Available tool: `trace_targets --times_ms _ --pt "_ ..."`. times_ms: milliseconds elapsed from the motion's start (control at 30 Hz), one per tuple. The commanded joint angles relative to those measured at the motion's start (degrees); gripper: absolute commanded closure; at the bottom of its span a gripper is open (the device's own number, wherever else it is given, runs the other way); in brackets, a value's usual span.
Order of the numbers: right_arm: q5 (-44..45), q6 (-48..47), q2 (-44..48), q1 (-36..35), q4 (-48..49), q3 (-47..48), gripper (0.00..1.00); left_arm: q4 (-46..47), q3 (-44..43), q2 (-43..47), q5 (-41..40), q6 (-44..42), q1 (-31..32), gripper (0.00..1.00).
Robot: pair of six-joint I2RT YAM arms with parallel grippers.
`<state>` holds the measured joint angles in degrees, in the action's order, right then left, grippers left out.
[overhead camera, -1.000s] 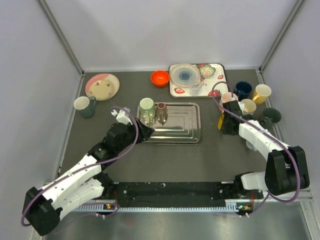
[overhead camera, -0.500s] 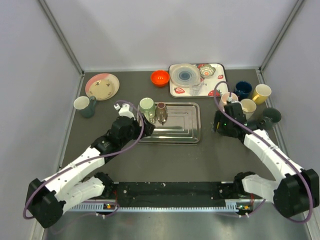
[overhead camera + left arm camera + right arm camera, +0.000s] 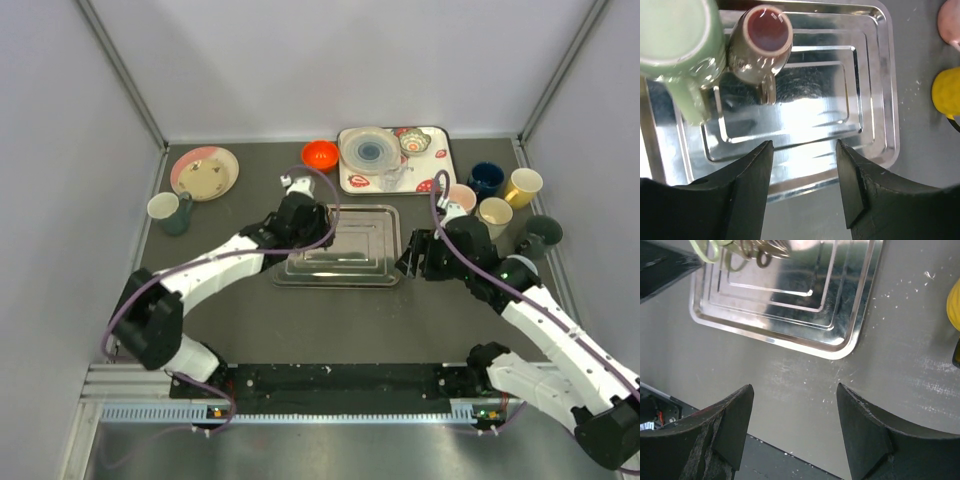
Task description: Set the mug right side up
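Two mugs stand at the left end of the steel tray: a pale green mug and a brown mug with its base up. My left gripper hangs open and empty above the tray's near rim; in the top view the left gripper covers both mugs. The right gripper is open and empty over bare table by the tray's near right corner, and the top view shows this right gripper there too. Only a sliver of a yellow mug shows, so I cannot tell how it stands.
An orange bowl and a patterned tray of dishes sit at the back. A pink plate and a mug are at the left. Several cups cluster at the right, behind the right arm.
The left arm has swung forward over the tray's left end, hiding the two mugs from above. The right gripper has opened and moved left, away from the yellow mug, toward the tray.
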<state>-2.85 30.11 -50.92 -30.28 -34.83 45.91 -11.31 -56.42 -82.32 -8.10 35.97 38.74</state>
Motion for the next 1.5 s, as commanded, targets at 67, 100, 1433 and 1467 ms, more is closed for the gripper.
trace_targets --times_ms 67,100,1433,1467 --pt "-2.51 -0.22 3.28 -0.48 2.05 0.41 0.33 -2.66 -8.43 -10.38 -4.99 -0.55 0.54 0.46" --pt "-2.68 -0.23 3.45 -0.57 2.05 0.23 0.33 -3.53 -9.66 -11.36 -5.95 -0.72 0.55 0.46" --pt "-4.00 -1.10 3.28 -0.57 3.45 -2.05 0.32 -7.68 -21.54 -27.80 -14.05 -2.39 -0.86 1.00" --pt "-4.00 -1.10 3.28 -0.48 3.45 -1.97 0.32 -7.50 -21.19 -27.63 -13.88 -2.39 -0.77 1.00"
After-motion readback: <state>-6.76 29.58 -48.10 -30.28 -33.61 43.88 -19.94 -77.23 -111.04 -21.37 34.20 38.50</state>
